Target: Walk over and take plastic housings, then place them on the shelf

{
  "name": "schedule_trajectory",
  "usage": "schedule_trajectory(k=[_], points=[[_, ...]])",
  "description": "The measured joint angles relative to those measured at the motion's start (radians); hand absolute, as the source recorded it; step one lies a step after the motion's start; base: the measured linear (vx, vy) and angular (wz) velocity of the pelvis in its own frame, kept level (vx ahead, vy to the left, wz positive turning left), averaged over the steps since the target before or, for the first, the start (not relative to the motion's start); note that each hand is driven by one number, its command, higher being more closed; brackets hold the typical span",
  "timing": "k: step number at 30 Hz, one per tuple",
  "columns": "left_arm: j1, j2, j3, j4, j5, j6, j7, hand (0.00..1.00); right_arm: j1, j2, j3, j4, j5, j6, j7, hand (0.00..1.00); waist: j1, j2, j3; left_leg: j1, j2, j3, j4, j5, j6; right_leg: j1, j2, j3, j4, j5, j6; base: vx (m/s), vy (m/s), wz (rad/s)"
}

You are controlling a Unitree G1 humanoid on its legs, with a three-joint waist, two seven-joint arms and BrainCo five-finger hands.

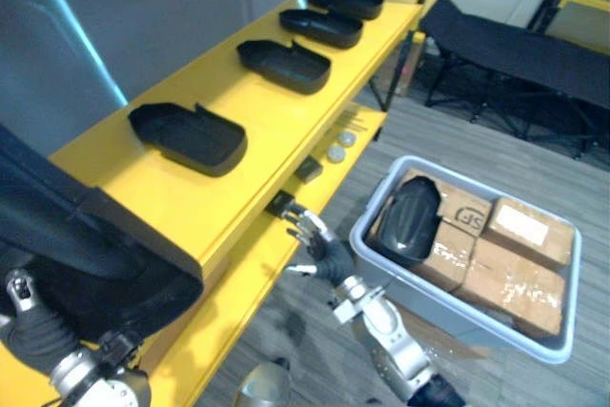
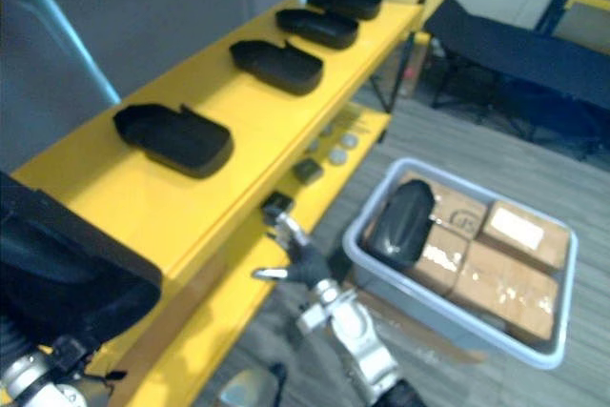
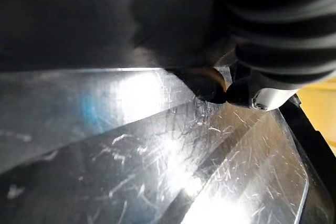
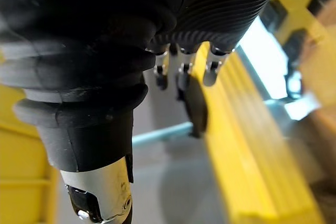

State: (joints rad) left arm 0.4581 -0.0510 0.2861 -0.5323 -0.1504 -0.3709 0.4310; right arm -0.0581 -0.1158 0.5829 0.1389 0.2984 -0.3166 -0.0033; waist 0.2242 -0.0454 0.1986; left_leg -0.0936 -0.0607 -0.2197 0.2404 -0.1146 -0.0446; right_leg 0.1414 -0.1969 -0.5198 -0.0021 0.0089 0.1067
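Several black plastic housings lie in a row on the yellow shelf top [image 1: 191, 207]; the nearest [image 1: 188, 137] sits ahead of three more [image 1: 284, 64] [image 1: 320, 26]. A large glossy black housing [image 1: 86, 254] hangs at the lower left over the shelf's near end. My left hand [image 3: 273, 51] is under it, a dark fingertip [image 3: 210, 90] pressed on its shiny surface [image 3: 157, 171]. My right hand [image 1: 324, 253] hovers open beside the lower shelf's edge, holding nothing. Another black housing [image 1: 410, 221] rests in the grey bin [image 1: 477, 326].
The grey bin stands on the floor right of the shelf, with cardboard boxes [image 1: 515, 274] in it. Small parts [image 1: 335, 152] lie on the lower yellow shelf [image 1: 248, 283]. A black cot [image 1: 515, 45] stands at the back right.
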Motion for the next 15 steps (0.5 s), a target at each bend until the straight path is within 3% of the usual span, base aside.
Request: schedule_trajectory(k=[3, 9, 12, 15], points=[[0.01, 0.004, -0.016, 0.006, 0.003, 0.005, 0.0, 1.0, 0.013, -0.01, -0.033, 0.0, -0.019, -0.001, -0.02, 0.0, -0.003, -0.011, 0.007, 0.0, -0.002, 0.0, 0.015, -0.017, 0.006, -0.006, -0.014, 0.003, 0.048, -0.032, 0.003, 0.01, 0.061, 0.11], [0.025, 0.006, -0.021, 0.072, -0.004, 0.042, 0.011, 1.0, 0.019, -0.045, -0.073, 0.0, -0.021, -0.005, 0.011, 0.0, -0.016, -0.003, 0.012, -0.001, -0.005, -0.023, 0.044, -0.025, 0.006, 0.004, -0.015, -0.017, 0.103, -0.074, -0.009, 0.0, 0.005, 0.16], [0.026, 0.005, -0.026, 0.114, -0.05, 0.042, -0.041, 1.0, 0.067, -0.046, -0.137, -0.001, -0.019, -0.004, 0.005, 0.0, -0.018, -0.001, 0.024, -0.018, -0.019, -0.066, 0.049, -0.015, 0.005, 0.058, -0.01, -0.112, 0.111, -0.11, 0.007, 0.0, -0.056, 0.91], [0.056, 0.004, -0.035, 0.125, -0.086, 0.04, -0.099, 1.0, 0.115, -0.057, -0.19, 0.0, -0.028, -0.005, -0.018, 0.0, -0.016, 0.005, 0.038, -0.052, -0.014, -0.013, 0.078, -0.007, 0.009, 0.095, -0.007, -0.172, 0.116, -0.121, 0.014, -0.01, -0.007, 0.82]])
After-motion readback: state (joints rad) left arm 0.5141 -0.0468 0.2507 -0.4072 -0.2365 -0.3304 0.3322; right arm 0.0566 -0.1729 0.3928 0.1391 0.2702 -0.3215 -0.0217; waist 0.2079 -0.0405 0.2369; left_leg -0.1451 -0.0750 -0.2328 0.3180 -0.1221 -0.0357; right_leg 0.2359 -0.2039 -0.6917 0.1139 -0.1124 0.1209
